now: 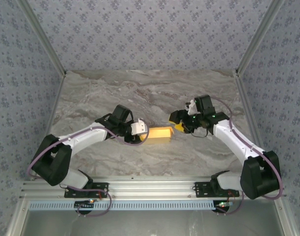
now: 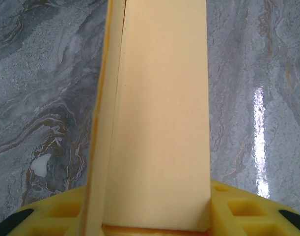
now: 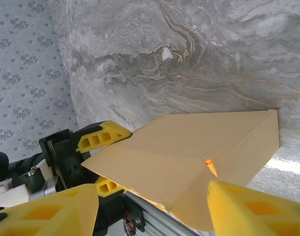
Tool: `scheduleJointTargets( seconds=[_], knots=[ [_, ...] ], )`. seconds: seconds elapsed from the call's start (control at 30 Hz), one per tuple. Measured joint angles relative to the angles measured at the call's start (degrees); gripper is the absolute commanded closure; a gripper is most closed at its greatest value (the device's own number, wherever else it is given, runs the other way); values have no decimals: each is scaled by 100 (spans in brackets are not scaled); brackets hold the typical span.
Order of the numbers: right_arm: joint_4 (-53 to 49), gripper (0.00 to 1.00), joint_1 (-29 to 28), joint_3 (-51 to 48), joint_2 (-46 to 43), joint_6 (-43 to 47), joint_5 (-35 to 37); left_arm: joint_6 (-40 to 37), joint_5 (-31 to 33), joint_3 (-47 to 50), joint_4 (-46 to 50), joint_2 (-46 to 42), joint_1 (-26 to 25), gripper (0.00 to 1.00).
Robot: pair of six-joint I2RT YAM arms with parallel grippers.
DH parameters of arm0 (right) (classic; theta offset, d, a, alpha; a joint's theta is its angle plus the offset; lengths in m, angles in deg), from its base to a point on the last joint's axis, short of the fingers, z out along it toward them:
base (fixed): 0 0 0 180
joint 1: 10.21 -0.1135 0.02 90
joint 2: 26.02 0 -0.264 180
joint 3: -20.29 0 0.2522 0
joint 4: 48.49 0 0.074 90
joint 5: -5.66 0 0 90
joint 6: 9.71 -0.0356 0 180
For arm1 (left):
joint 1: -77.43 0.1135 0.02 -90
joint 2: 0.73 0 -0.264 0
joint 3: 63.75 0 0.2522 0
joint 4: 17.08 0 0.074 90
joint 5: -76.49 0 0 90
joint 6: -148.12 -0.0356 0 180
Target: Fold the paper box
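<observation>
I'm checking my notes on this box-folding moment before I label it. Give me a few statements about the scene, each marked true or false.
1. The left claw is shut on one end of the paper box. True.
2. The paper box lies on a green cloth. False: beneath it is the grey marbled table.
3. In the top view, the paper box sits between the two claws. True.
4. The right claw is up by the back wall, far from the box. False: it is right at the box's other end, its jaws apart.
</observation>
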Motion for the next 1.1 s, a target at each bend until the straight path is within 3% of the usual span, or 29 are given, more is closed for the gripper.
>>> scheduleJointTargets(
  seconds=[0.3, 0.63, 1.1],
  knots=[
    [-308, 45, -341, 160, 323, -236, 94, 0, 0, -26, 4, 28, 0, 55],
    [-669, 60, -446, 396, 457, -138, 299, 0, 20, -42, 26, 33, 0, 55],
    [-1141, 58, -358, 588, 490, 549, 442, -28, 22, -44, 26, 33, -2, 56]
  ],
)
